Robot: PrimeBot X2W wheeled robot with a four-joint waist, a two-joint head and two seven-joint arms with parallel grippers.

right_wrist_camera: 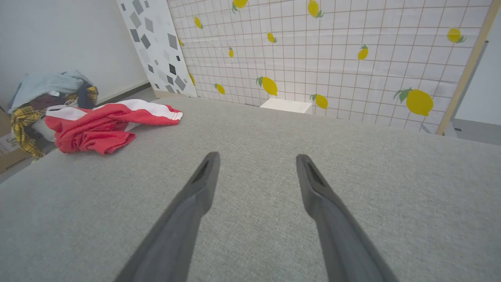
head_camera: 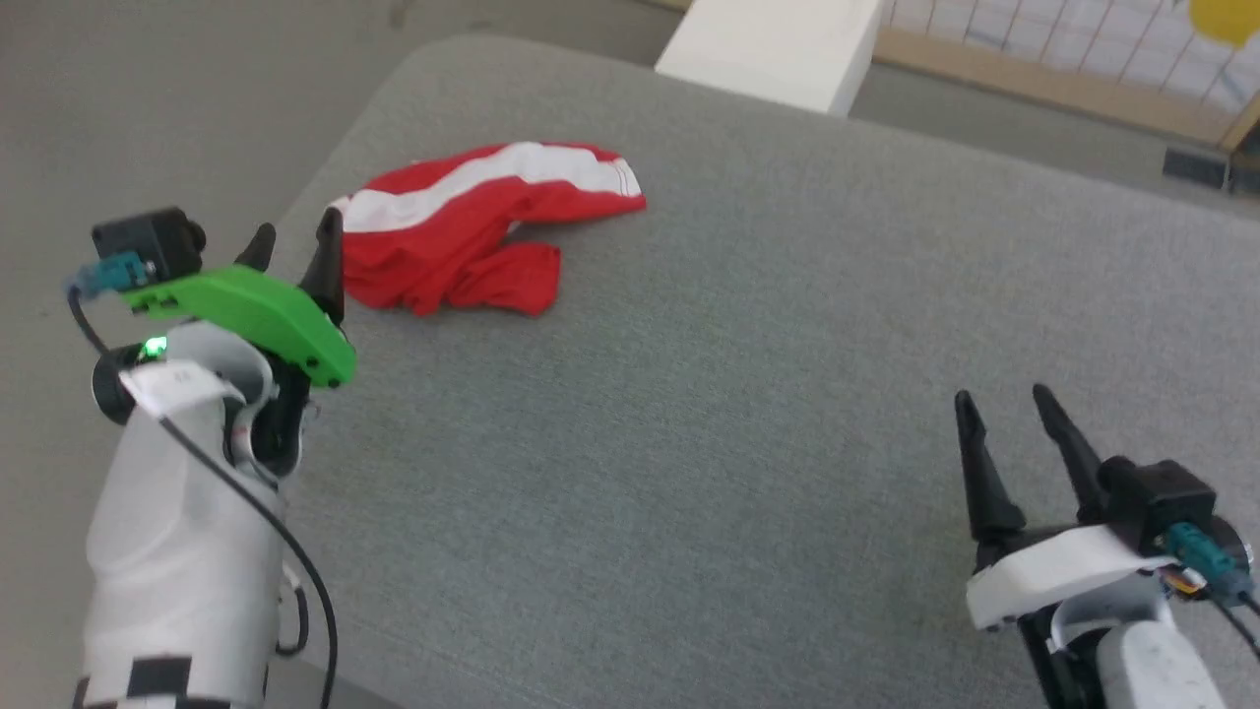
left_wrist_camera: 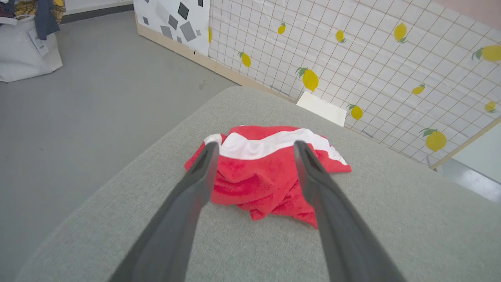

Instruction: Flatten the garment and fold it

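Bright red shorts (head_camera: pixel 472 231) of thin soft fabric with a broad white side stripe lie crumpled near the far left corner of the grey fabric-covered table (head_camera: pixel 738 443). They are not flat: the stripe runs along the far side on top, and one leg is bunched and tucked forward in overlapping folds. Flattening is judged not yet begun. The left gripper (head_camera: pixel 295 241), on the arm with the green wrist bracket (head_camera: pixel 246 310), hovers just beside the shorts' near-left edge, spread wide and empty. In the left wrist view its dark fingers (left_wrist_camera: pixel 195 184) frame the heap (left_wrist_camera: pixel 266 176) from the near side; whether a tip touches cloth cannot be told. Probable reason for this pose: it is lined up to pinch a hem or edge on that side. The right gripper (head_camera: pixel 1002 399) is well apart over bare table at the near right, likewise spread and holding nothing. The right wrist view shows the shorts (right_wrist_camera: pixel 101 125) far off to its left. It is judged to be waiting, since the heap sits on the left arm's side. The next move likely calls for a low pinch on one layer. The risk is that the thin fabric bunches and two layers are caught together. Beyond the table are a white box (head_camera: pixel 778 44), a lemon-printed grid screen (left_wrist_camera: pixel 372 58) and a laundry pile (right_wrist_camera: pixel 47 94).
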